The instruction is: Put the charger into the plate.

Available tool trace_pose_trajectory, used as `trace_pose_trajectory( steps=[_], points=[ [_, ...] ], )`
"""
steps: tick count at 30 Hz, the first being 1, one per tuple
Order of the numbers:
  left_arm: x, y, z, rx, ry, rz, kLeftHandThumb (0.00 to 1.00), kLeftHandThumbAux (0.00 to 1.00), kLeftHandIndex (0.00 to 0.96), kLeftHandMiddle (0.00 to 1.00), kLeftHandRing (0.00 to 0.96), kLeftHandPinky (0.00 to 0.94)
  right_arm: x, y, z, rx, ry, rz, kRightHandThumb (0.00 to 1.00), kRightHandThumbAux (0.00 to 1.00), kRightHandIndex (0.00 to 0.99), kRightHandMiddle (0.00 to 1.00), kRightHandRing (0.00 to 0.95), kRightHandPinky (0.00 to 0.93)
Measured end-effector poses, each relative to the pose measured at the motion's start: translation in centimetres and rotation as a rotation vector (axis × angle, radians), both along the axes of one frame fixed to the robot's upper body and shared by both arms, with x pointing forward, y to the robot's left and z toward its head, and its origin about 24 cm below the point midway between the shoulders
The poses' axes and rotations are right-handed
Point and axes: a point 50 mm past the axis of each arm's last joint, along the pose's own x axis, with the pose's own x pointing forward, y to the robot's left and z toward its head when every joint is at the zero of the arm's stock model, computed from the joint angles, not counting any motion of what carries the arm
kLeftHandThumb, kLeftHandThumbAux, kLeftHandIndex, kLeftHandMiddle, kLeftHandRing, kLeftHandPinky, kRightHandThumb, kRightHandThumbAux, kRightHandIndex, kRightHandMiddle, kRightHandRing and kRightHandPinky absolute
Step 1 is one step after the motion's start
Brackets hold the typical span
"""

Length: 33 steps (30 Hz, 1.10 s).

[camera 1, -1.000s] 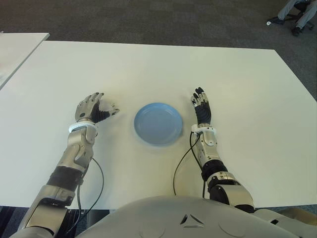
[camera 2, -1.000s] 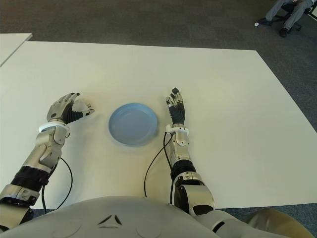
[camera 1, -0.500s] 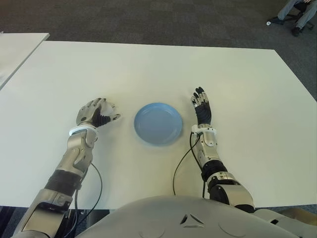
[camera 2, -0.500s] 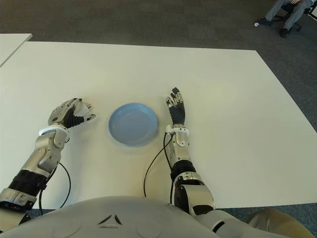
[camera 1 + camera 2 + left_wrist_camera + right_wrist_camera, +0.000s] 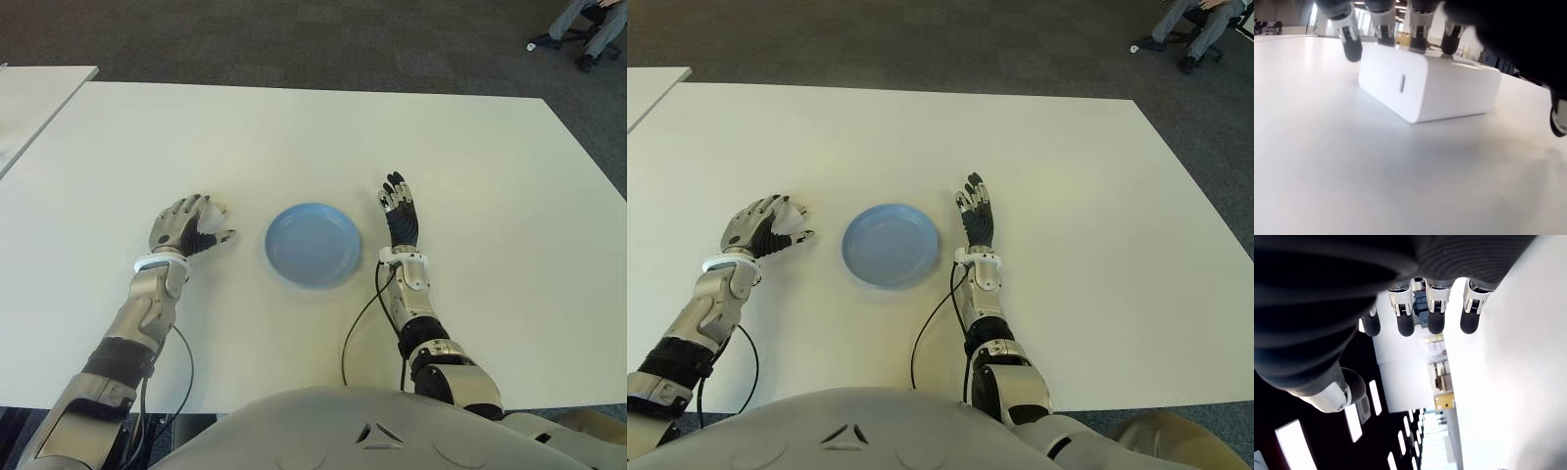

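A white block charger [image 5: 1425, 88] lies flat on the white table [image 5: 294, 137], left of the round blue plate [image 5: 313, 243]. My left hand [image 5: 208, 227] is cupped over it. In the left wrist view the fingertips [image 5: 1350, 46] sit along the charger's far top edge, and the thumb [image 5: 1559, 117] stands apart from it to one side. From the eye views only a bit of the white charger [image 5: 210, 216] shows between the fingers. My right hand [image 5: 399, 213] shows just right of the plate, fingers stretched out and holding nothing. The plate has nothing in it.
A second white table [image 5: 39, 98] stands off to the left. Black cables [image 5: 358, 323] trail from both wrists toward my body. Dark carpet lies beyond the far edge, where a person's legs and a chair [image 5: 593, 24] show at the far right.
My left hand has dropped and drawn slightly toward my body, settling lower over the charger with fingers curved around it. The right hand and the plate have not moved.
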Motion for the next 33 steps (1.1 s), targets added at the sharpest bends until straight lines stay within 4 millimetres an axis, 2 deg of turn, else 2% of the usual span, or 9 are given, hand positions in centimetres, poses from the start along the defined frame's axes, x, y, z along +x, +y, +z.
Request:
trace_pose_trajectory(
  steps=[10,18,26,29,33],
  points=[
    [0.1,0.7,-0.5,0.025,-0.036,-0.053,0.236,0.355,0.000,0.002,0.025,0.109,0.0,0.0,0.0,0.002,-0.004,0.002,0.006,0.573,0.013,0.075,0.053,0.063],
    [-0.1,1.3,-0.6,0.042,-0.068,-0.085,0.259,0.371,0.000,0.013,0.049,0.154,0.0,-0.1,0.0,0.009,-0.005,-0.003,0.000,0.559,0.023,0.088,0.065,0.080],
    [-0.3,1.6,-0.7,0.046,-0.092,-0.137,0.372,0.423,0.008,0.069,0.124,0.306,0.0,-0.2,0.1,0.012,-0.007,-0.006,0.000,0.570,0.028,0.087,0.067,0.082],
    [-0.4,1.9,-0.8,0.046,-0.117,-0.150,0.451,0.442,0.028,0.123,0.200,0.363,0.0,-0.2,0.1,0.012,-0.007,-0.005,0.000,0.573,0.025,0.086,0.066,0.081],
    [-0.5,2.4,-1.0,0.049,-0.157,-0.153,0.502,0.458,0.047,0.178,0.269,0.407,0.0,-0.2,0.1,0.012,-0.008,-0.005,0.000,0.574,0.023,0.085,0.065,0.079]
  ],
)
